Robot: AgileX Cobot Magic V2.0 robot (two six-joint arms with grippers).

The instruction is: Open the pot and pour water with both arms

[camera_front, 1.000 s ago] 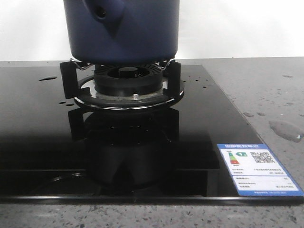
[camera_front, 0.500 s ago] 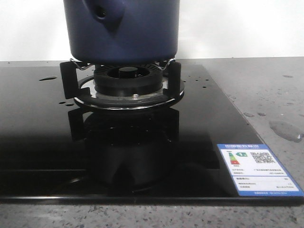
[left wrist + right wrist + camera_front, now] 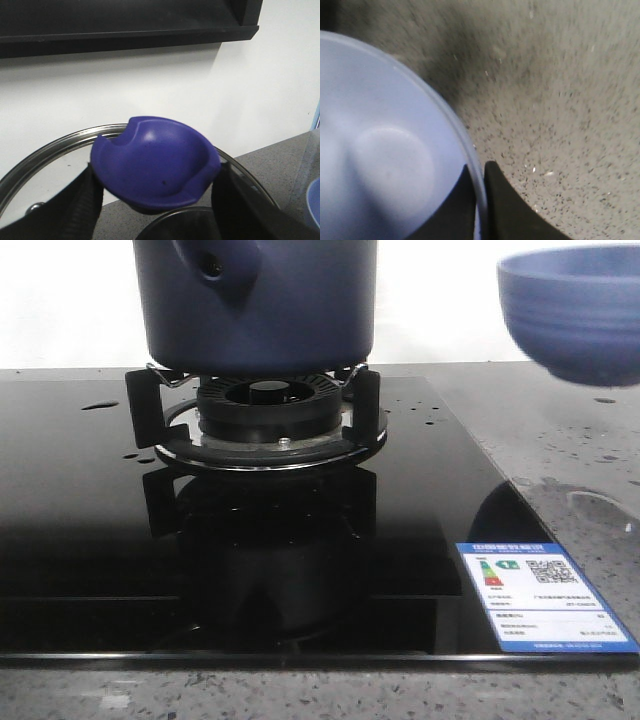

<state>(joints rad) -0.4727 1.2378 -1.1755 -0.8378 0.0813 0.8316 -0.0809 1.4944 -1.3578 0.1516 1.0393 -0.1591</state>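
Our right gripper, jaws clamped on its rim, has just swung the bowl in at right; the left gripper grips the lid. The pot sits on the burner, ready for pouring.

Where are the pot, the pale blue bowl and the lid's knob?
pot (image 3: pixel 290 310), front view, smooth side wall.
pale blue bowl (image 3: pixel 575 315), front view, ribbed outer wall.
lid knob (image 3: pixel 155 162), left wrist view, hollowed top.
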